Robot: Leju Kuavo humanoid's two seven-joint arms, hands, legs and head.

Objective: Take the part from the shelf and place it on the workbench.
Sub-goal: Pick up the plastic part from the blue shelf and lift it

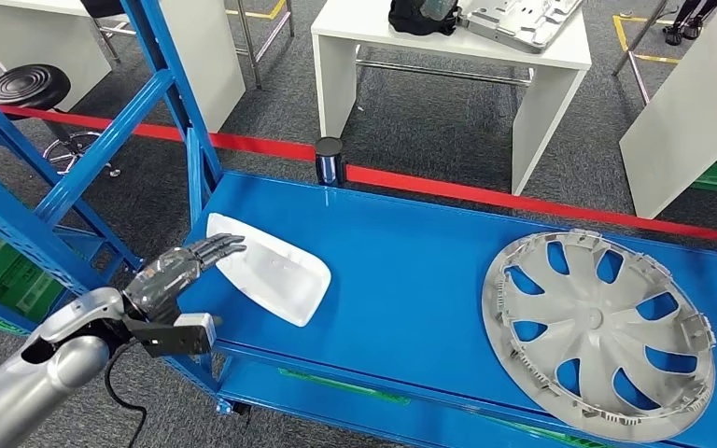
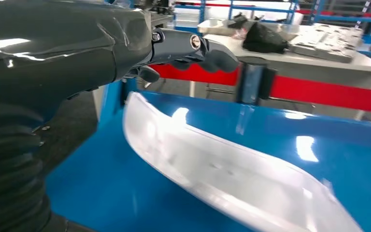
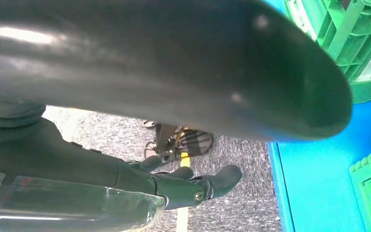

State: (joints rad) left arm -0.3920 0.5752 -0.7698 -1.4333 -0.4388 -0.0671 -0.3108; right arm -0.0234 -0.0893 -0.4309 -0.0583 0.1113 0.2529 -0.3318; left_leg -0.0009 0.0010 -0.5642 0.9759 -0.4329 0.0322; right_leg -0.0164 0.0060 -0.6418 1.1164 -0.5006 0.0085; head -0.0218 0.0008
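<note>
Shelf: blue metal shelf carries 2 things, well apart.
Part: clear plastic lens cover lies near the shelf's left edge, tilted across it, hollow side up.
Wheel cover: silver wheel cover lies flat at the shelf's right end, reaching toward the front edge.
Open room: bare blue surface lies between the lens cover and the wheel cover, and along the rear edge.
Left hand: left hand reaches over the shelf's left edge; fingers are stretched out, slightly apart, over the lens cover's far-left end; contact cannot be told.
Right hand: right hand hangs over grey carpet, fingers loosely extended, holding nothing.
Beyond: red barrier tape runs behind the shelf's rear edge; white bench stands farther back.
</note>
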